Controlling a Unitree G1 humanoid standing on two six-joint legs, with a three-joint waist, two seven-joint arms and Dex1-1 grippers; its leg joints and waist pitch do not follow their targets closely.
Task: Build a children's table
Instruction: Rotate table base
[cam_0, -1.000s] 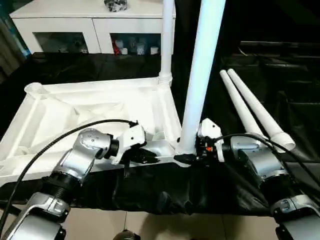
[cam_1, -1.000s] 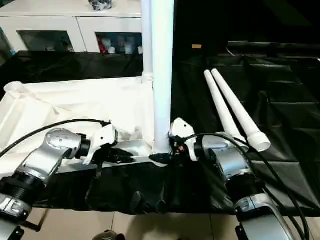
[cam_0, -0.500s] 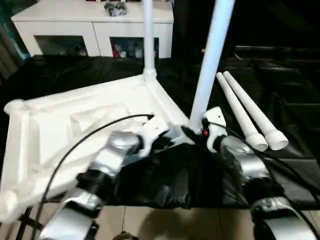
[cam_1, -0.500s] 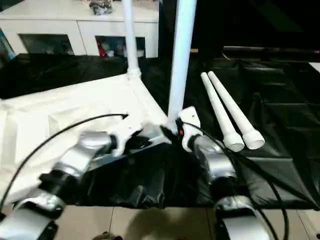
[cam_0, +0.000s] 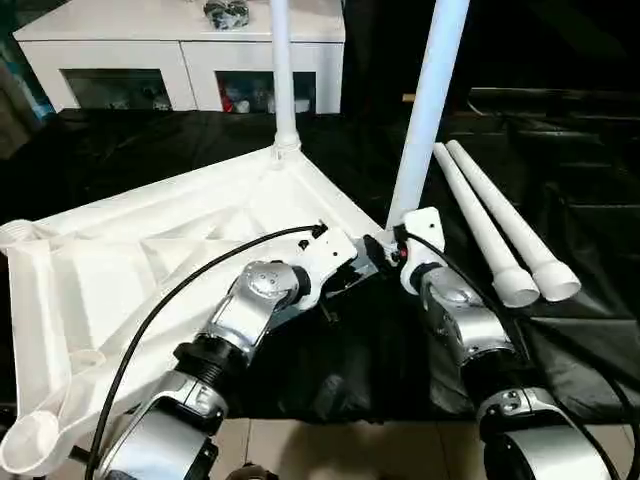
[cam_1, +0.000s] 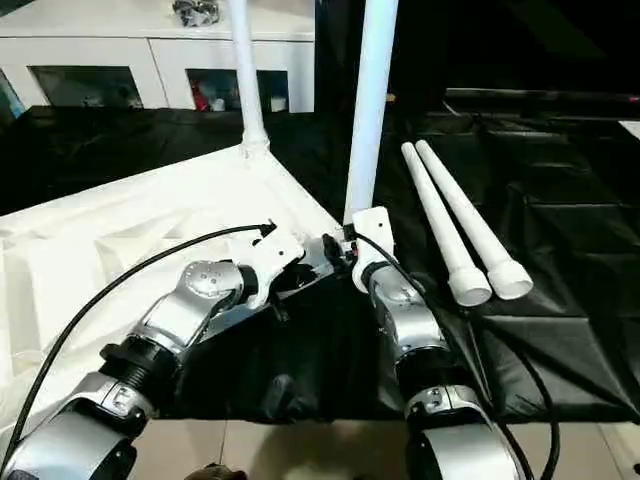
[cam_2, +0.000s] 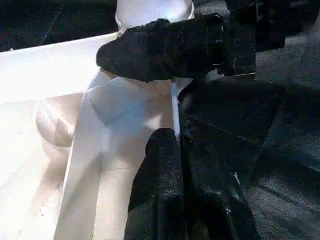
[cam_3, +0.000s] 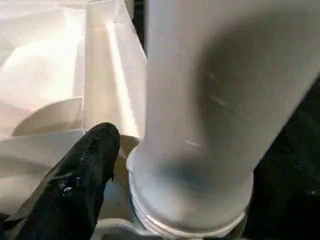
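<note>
The table top (cam_0: 150, 250) lay inverted on the black-draped surface (cam_0: 580, 160). Your left gripper (cam_2: 175, 145) pinched its near rim; your right gripper (cam_0: 385, 250) clamped the near-corner leg (cam_0: 425, 110). Keep that leg plumb while seating.
</note>
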